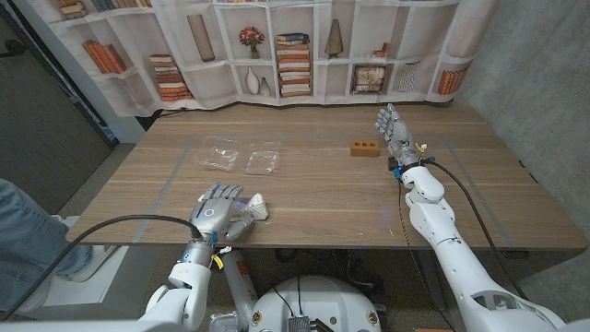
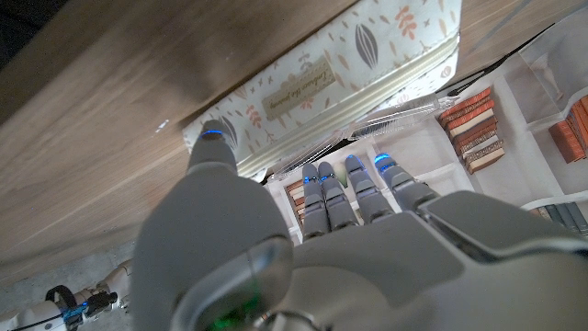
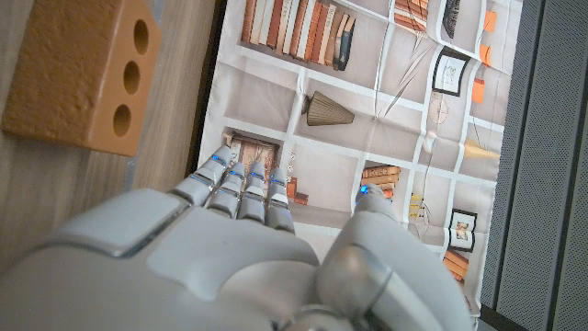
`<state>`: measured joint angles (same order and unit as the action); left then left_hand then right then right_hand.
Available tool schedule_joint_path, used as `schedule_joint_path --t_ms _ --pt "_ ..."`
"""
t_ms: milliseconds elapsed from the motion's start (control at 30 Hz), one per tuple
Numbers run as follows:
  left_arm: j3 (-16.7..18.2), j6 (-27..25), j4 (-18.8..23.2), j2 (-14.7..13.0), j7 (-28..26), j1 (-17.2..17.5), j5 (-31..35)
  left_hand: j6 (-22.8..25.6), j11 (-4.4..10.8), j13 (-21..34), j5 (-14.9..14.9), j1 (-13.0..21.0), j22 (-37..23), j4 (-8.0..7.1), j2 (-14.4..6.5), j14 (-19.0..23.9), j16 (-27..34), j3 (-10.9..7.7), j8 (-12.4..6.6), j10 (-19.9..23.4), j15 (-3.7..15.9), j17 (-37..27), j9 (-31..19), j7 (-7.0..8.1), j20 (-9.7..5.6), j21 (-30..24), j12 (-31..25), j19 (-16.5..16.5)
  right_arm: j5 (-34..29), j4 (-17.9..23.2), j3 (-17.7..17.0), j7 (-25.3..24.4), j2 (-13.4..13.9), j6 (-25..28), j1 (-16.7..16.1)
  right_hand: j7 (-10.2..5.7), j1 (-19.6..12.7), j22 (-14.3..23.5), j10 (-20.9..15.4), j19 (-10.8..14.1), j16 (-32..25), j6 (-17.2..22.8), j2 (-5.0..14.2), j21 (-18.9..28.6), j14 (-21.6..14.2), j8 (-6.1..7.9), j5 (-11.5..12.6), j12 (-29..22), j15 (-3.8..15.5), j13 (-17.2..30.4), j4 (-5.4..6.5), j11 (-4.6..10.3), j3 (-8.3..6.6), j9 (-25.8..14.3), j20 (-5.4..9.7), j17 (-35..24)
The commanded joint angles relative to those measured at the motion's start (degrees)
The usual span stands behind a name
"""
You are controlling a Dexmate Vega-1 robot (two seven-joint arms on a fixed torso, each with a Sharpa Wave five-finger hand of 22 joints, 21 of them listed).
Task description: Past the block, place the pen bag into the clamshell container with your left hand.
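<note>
Head view: the left hand (image 1: 218, 216) sits at the near edge of the wooden table (image 1: 332, 198), back uppermost, fingers pointing away across the table; the pen bag (image 1: 253, 208) lies beside the hand, on its thumb side and partly under the thumb. Left wrist view: the thumb (image 2: 213, 147) touches the leaf-patterned pen bag (image 2: 331, 78), and the other fingers (image 2: 354, 188) extend side by side beneath its zipper edge; the hand is open and does not grip the bag. The clear clamshell container (image 1: 238, 156) lies open on the table, well ahead of the left hand. The right hand (image 1: 395, 129) is held level above the far side of the table, fingers straight and slightly spread, holding nothing. The orange block (image 1: 364, 148) rests just beside it, on its inner side, not touching. Right wrist view: the block (image 3: 78, 78) shows three round holes.
</note>
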<state>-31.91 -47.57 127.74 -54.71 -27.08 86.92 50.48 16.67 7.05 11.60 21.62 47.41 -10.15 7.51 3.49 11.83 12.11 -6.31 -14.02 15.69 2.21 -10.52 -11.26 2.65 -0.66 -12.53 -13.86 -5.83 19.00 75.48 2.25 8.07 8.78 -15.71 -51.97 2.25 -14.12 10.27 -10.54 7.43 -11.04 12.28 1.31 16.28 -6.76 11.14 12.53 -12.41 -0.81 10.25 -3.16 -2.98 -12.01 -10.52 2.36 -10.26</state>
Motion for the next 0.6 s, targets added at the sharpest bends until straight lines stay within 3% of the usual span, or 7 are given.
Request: schedule_joint_path --t_ms 33,600 --pt "-1.15 0.91 -1.20 0.06 -3.80 -1.21 -3.09 2.41 0.65 0.21 0.30 1.85 -0.14 0.39 -0.61 2.47 0.70 -0.32 -0.75 2.28 3.38 -0.18 -0.15 0.64 -0.37 -0.95 -0.59 -3.11 -0.11 -0.44 -0.01 0.04 0.04 0.39 0.28 -0.13 -0.68 0.11 -0.47 0.49 0.21 0.61 0.03 -0.39 -0.45 0.11 -0.18 0.25 -0.09 0.29 -0.38 -0.04 0.02 -0.29 0.80 -0.11" --pt "-3.12 2.40 -3.35 0.63 -7.51 -3.55 -3.63 9.75 3.17 0.19 -0.94 8.06 -0.17 0.97 -3.89 8.34 1.06 -2.15 -2.28 9.65 5.28 -0.04 -0.10 2.45 -0.33 -1.79 -1.41 -9.29 0.21 -0.85 -0.60 0.45 0.17 0.40 0.37 -0.12 -0.62 0.13 -0.58 0.59 0.27 0.59 0.10 -0.70 -0.44 0.08 -0.18 0.24 -0.17 0.30 -0.44 -0.10 0.08 -0.29 0.74 -0.12"
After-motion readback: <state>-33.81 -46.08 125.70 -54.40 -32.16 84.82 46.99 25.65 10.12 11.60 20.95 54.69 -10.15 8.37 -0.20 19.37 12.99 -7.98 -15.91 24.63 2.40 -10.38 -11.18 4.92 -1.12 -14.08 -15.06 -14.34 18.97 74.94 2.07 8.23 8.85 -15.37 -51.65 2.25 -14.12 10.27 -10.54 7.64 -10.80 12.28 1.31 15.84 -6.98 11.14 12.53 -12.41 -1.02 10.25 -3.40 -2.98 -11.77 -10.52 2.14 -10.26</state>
